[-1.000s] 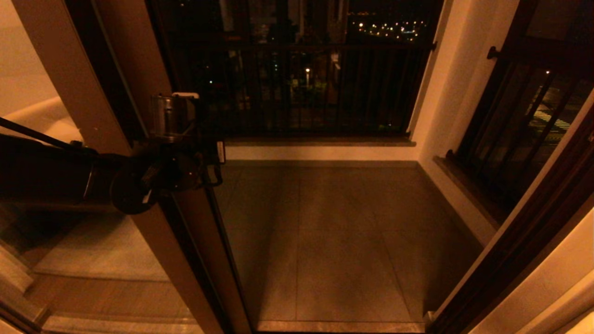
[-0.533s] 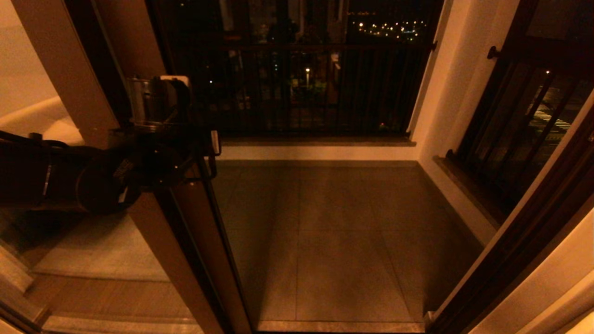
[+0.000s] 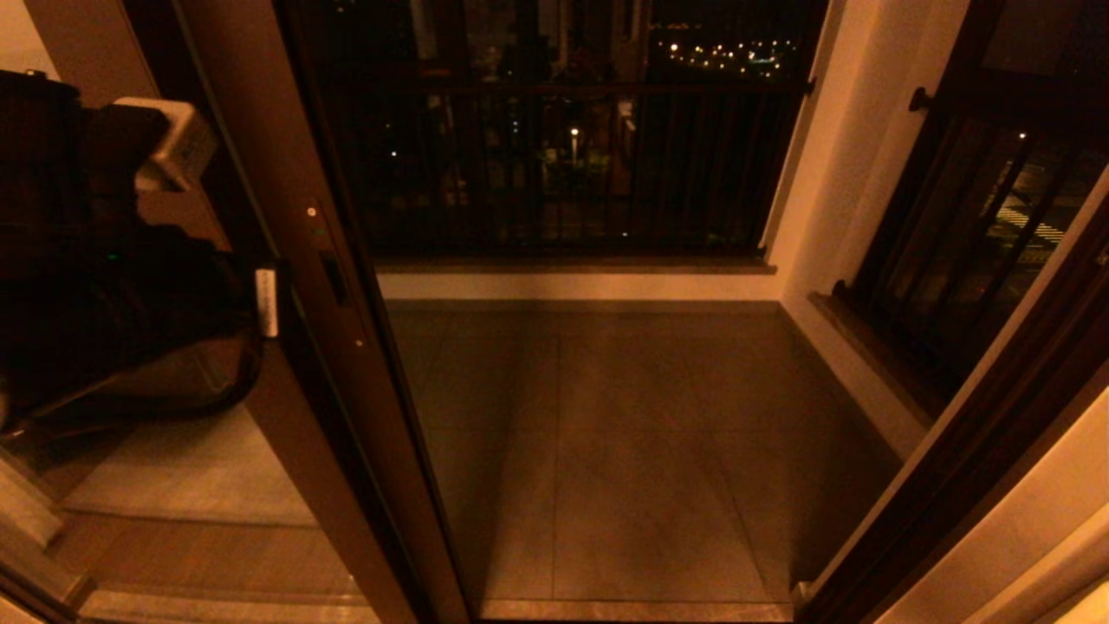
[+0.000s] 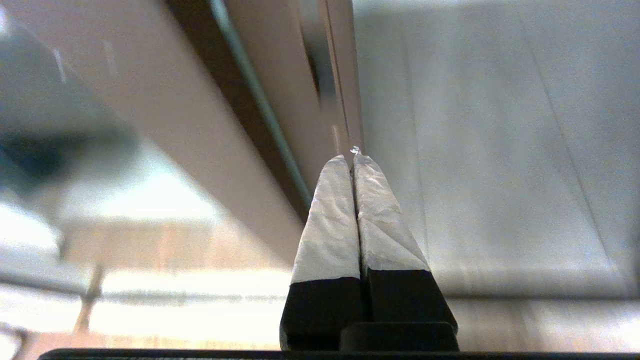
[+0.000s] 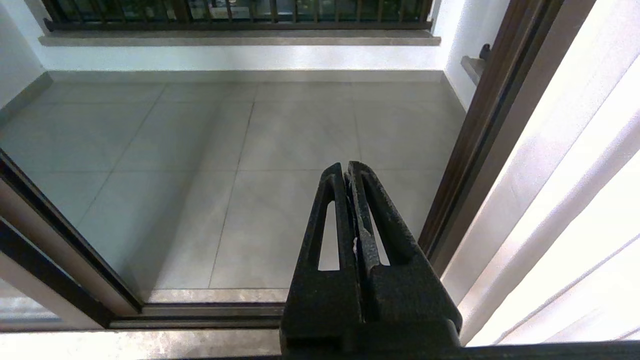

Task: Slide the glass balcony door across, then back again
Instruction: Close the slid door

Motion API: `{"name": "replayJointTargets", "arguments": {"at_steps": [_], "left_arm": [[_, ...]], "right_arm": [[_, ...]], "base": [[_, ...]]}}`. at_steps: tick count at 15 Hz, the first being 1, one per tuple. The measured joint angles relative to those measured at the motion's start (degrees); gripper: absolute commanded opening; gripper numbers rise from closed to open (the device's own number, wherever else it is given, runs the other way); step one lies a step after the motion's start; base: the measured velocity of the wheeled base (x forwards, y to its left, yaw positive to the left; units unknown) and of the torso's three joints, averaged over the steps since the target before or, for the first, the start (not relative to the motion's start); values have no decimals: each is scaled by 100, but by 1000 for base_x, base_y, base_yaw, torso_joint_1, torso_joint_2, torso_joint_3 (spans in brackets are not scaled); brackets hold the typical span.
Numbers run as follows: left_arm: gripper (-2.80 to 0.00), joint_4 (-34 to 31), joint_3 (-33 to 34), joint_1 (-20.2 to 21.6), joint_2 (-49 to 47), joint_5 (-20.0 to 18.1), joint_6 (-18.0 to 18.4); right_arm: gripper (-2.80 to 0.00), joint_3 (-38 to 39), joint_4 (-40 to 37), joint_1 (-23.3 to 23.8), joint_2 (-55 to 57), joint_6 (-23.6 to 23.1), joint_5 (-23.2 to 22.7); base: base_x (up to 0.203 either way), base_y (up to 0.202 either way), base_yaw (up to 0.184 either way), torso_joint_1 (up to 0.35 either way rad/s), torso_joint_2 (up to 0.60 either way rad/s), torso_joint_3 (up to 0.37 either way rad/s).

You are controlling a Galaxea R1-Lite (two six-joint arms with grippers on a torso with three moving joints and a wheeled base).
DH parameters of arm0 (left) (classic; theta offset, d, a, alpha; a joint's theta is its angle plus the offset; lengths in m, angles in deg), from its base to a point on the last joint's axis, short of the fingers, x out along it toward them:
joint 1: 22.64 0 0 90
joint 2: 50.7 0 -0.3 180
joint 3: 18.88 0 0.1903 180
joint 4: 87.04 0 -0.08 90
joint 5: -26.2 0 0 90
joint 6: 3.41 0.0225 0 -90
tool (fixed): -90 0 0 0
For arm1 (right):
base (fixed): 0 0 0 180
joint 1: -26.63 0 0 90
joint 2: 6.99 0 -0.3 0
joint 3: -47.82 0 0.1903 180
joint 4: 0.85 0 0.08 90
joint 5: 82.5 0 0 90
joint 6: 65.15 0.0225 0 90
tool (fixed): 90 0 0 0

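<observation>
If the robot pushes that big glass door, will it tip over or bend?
Probably neither. The glass balcony door has a dark frame standing in a floor track, so it should slide sideways, not tip. The frame looks stiff. A tall glass panel is likely heavy, so the shut left gripper may need a steady push.

Balcony floor (image 3: 624, 451): large grey tiles, dim amber light. Dark railing (image 3: 563, 165) w/ vertical bars along far edge above a low white wall (image 3: 572, 286); city lights (image 3: 719, 54) beyond, night sky. White side wall (image 3: 832, 147) at right, 2nd barred opening (image 3: 979, 234) past it.
</observation>
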Motion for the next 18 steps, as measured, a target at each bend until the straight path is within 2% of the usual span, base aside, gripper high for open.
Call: {"name": "replayJointTargets", "arguments": {"at_steps": [2, 3, 5, 6, 9, 10, 14, 18], "left_arm": [[-280, -1053, -230, 9, 273, -213, -403], [-280, -1319, -373, 30, 268, -238, -680], [-280, -1458, -548, 57, 156, -254, -1120], [-280, -1459, -603, 61, 83, -271, -1230], [-280, -1424, -716, 66, -88, -293, -1301], [0, -1420, -753, 66, -144, -297, -1349], [0, -1379, -824, 66, -398, -302, -1503], [0, -913, -908, 96, -753, -388, -1505]], "right_arm": [[-280, 0, -2, 0, 0, 0, -2], [-280, 0, -2, 0, 0, 2, -2], [-280, 0, 0, 0, 0, 0, 0], [-280, 0, -3, 0, 0, -2, -2], [-280, 0, -2, 0, 0, -2, -2], [-280, 0, -2, 0, 0, -1, -2], [-280, 0, 0, 0, 0, 0, 3], [-280, 0, -1, 0, 0, 0, -2]], "base": [[0, 0, 0, 0, 0, 0], [0, 0, 0, 0, 0, 0], [0, 0, 0, 0, 0, 0], [0, 0, 0, 0, 0, 0], [0, 0, 0, 0, 0, 0], [0, 0, 0, 0, 0, 0], [0, 0, 0, 0, 0, 0], [0, 0, 0, 0, 0, 0]]}}
